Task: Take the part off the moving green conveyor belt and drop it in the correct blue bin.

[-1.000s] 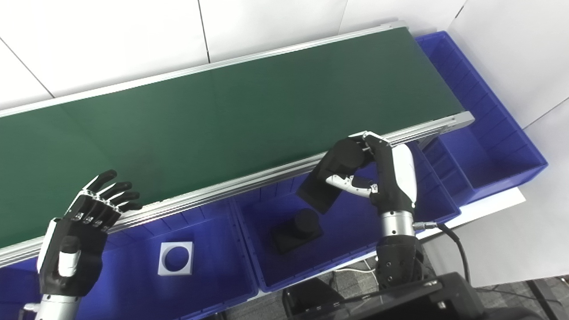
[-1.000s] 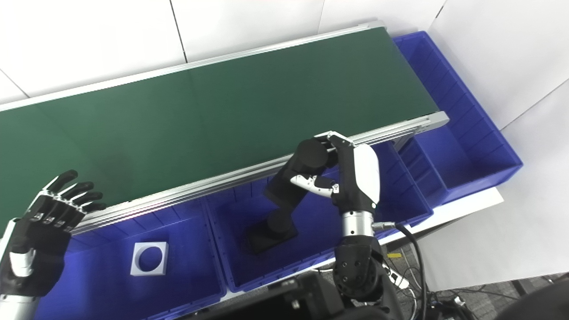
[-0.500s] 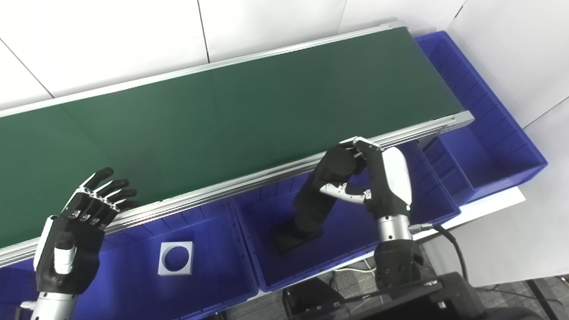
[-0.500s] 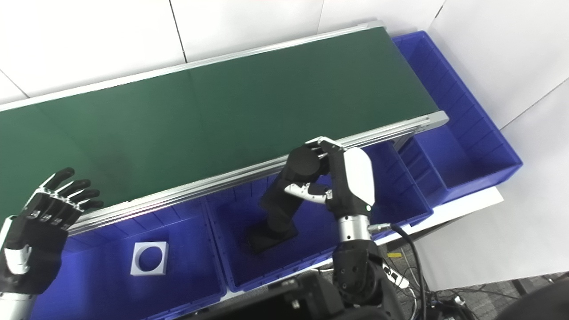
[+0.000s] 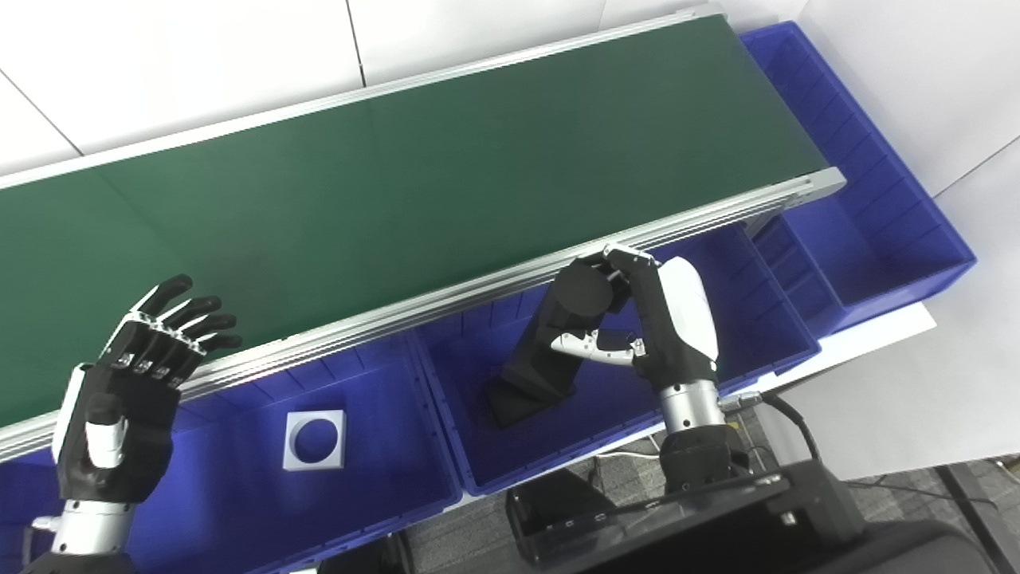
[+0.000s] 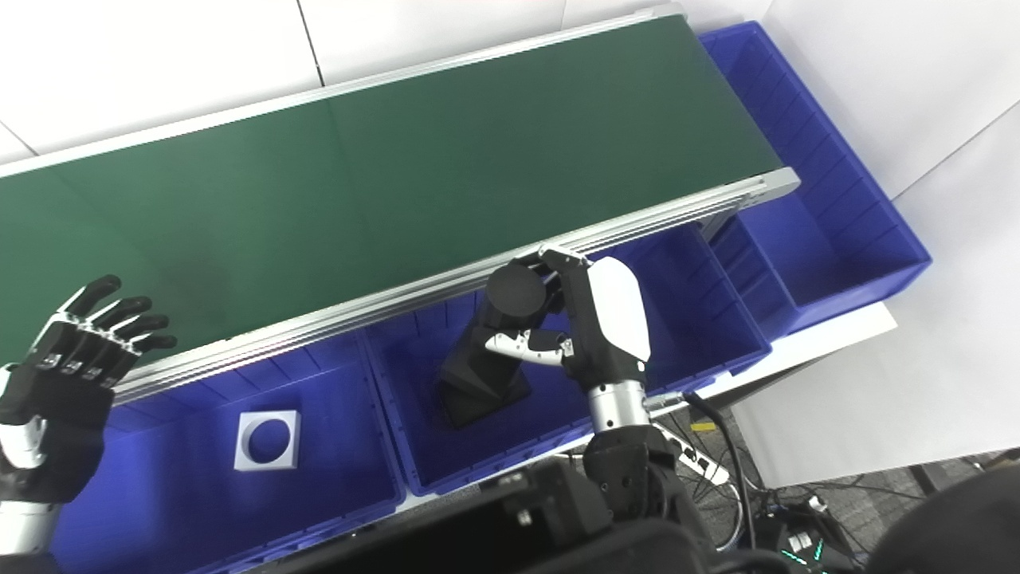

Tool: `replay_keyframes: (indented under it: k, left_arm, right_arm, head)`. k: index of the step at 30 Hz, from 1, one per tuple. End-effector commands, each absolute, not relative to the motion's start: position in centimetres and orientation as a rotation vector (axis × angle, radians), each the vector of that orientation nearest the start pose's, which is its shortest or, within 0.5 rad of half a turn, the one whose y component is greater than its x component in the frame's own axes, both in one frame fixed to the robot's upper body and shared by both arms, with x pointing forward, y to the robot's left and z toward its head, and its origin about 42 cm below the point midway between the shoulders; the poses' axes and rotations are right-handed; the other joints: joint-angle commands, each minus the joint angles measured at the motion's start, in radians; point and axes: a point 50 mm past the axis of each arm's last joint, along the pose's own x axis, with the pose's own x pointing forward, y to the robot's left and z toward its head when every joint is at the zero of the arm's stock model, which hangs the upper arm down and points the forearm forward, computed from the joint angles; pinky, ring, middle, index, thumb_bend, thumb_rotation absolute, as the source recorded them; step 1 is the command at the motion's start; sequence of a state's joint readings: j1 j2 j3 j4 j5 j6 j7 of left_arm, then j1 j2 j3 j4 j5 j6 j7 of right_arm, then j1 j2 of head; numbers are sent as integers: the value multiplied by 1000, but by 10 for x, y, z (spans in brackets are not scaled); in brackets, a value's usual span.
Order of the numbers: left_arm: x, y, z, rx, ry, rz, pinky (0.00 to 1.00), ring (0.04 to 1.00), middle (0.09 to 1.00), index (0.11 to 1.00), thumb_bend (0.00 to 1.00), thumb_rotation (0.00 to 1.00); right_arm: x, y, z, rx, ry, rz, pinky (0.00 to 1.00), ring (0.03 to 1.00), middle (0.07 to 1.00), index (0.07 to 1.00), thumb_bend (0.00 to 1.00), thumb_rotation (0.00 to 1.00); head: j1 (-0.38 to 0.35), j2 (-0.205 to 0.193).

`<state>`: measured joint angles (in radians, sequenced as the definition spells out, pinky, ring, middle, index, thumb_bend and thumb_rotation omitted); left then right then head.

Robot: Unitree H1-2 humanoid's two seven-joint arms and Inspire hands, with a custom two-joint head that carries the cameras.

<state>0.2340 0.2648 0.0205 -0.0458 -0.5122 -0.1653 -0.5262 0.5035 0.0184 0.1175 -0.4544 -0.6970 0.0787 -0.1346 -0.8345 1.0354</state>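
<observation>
My right hand (image 5: 649,319) is shut on a black part (image 5: 558,339), a round cylinder on a square base, and holds it tilted inside the middle blue bin (image 5: 558,469). The part's lower end reaches a second black part (image 5: 510,410) on the bin floor; I cannot tell whether they touch. My left hand (image 5: 131,375) is open and empty, fingers spread, over the near rail of the green conveyor belt (image 5: 398,183) at the far left. No part lies on the belt.
A white square part with a round hole (image 5: 315,439) lies in the left blue bin (image 5: 382,494). A long blue bin (image 5: 884,239) wraps the belt's right end. The belt's aluminium rail (image 5: 446,299) runs just behind the bins. My dark body housing (image 5: 677,526) fills the bottom edge.
The camera has tilted, shifting the whole picture. My right hand has moved down and left with the black part, lowering it into the middle bin onto the other black part. The left hand stays open.
</observation>
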Motion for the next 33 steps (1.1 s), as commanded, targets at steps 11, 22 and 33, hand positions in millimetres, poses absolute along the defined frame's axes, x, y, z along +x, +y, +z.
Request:
replay_keyframes:
  k: [11, 22, 33]
  left_arm:
    - [202, 292, 100, -209, -103, -440, 617, 689, 743, 830, 864, 727]
    - [206, 291, 103, -209, -105, -445, 618, 687, 742, 830, 866, 719]
    - [207, 288, 103, -210, -108, -444, 615, 683, 739, 828, 869, 722]
  right_arm:
    - [177, -182, 137, -671, -21, 33, 369, 399, 502, 526, 514, 0]
    - [179, -180, 120, -694, 35, 99, 389, 401, 510, 522, 514, 0]
    - [172, -191, 134, -568, 45, 70, 380, 404, 506, 524, 514, 0]
  head:
    - [-8, 19]
    - [-2, 33]
    - [0, 31]
